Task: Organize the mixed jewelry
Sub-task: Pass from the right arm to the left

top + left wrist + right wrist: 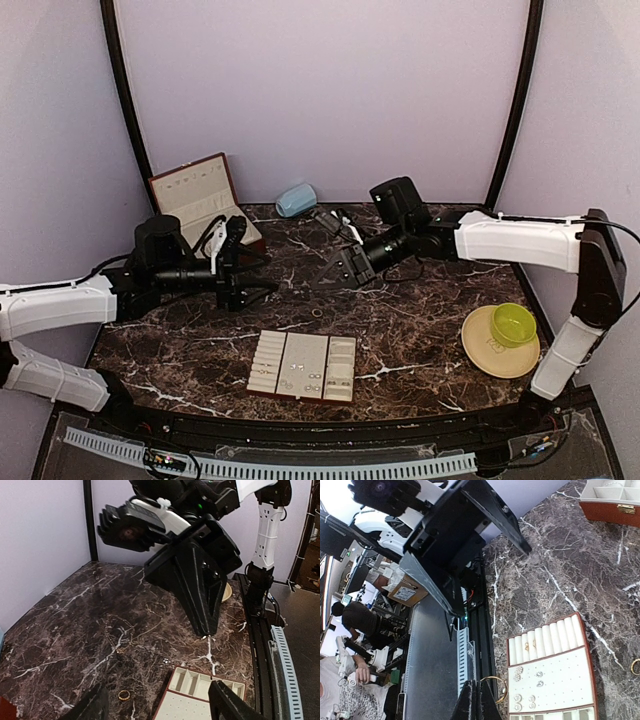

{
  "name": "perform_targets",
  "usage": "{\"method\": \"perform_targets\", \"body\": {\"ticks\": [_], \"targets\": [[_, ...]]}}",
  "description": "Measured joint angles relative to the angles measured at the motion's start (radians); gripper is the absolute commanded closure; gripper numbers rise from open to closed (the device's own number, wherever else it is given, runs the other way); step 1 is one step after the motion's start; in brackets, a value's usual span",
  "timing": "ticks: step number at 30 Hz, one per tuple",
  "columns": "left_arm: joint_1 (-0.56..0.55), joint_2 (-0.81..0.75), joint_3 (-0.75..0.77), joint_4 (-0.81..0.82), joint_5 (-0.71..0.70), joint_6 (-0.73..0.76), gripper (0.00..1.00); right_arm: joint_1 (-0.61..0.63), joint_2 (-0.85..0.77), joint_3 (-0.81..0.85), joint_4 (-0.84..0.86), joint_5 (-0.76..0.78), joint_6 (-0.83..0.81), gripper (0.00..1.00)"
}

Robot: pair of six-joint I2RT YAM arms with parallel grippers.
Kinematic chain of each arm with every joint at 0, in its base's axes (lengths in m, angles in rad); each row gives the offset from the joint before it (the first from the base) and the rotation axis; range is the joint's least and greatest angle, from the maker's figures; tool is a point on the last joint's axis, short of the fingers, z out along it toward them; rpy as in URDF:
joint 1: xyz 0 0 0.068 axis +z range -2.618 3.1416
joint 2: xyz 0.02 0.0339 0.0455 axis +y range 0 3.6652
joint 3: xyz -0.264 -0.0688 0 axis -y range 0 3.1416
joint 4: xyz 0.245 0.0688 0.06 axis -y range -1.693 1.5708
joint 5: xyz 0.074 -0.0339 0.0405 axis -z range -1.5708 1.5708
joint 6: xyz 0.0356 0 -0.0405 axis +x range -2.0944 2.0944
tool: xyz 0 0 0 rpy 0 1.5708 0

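Note:
My right gripper [479, 682] is shut on a thin gold hoop [498, 689] that sticks out beside its tips, above the middle of the table by the tray. In the left wrist view the same gripper [204, 630] hangs over the marble. The cream-lined tray [570, 677] holds small gold rings [526, 645] in its rolls and silvery earrings [519, 670] on its pad. A loose gold ring [123, 694], a tiny stud [165, 660] and a thin chain [116, 636] lie on the table. My left gripper [160, 707] is open over the ring and the tray's corner [186, 681], holding nothing.
The open red-brown box [196, 198] stands at the back left beside a pale blue case [296, 200]. A yellow plate [487, 350] with a green bowl [513, 323] sits at the right. Pale walls and dark poles close the back, and a slotted rail [300, 468] runs along the front.

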Motion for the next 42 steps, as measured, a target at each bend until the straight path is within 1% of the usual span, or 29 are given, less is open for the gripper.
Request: {"method": "perform_targets", "body": {"ticks": [4, 5, 8, 9, 11, 16, 31, 36, 39, 42], "targets": [[-0.038, 0.023, 0.006, 0.0, 0.037, 0.028, 0.38, 0.0, -0.003, 0.015, -0.007, -0.051, -0.001, 1.0], [-0.045, 0.026, 0.008, 0.001, 0.043, 0.034, 0.41, 0.0, -0.004, 0.02, -0.012, -0.062, -0.001, 1.0], [-0.061, 0.034, 0.012, 0.0, 0.054, 0.057, 0.47, 0.006, -0.004, 0.036, -0.029, -0.084, -0.006, 1.0], [-0.066, 0.037, 0.015, -0.003, 0.055, 0.063, 0.52, 0.007, -0.004, 0.042, -0.036, -0.089, -0.01, 1.0], [-0.074, 0.048, 0.029, -0.009, 0.058, 0.077, 0.58, 0.011, -0.003, 0.058, -0.05, -0.097, -0.016, 1.0], [-0.088, 0.073, 0.063, -0.023, 0.066, 0.093, 0.6, 0.027, 0.002, 0.085, -0.059, -0.115, -0.029, 1.0], [-0.118, 0.114, 0.064, -0.024, 0.103, 0.092, 0.64, 0.062, 0.041, 0.091, -0.06, -0.121, -0.026, 1.0], [-0.128, 0.116, 0.064, -0.023, 0.107, 0.086, 0.69, 0.069, 0.052, 0.092, -0.058, -0.122, -0.026, 1.0], [-0.132, 0.116, 0.064, -0.023, 0.111, 0.081, 0.75, 0.071, 0.057, 0.092, -0.058, -0.122, -0.026, 1.0], [-0.135, 0.116, 0.064, -0.023, 0.115, 0.079, 0.78, 0.071, 0.063, 0.093, -0.058, -0.122, -0.025, 1.0]]}}
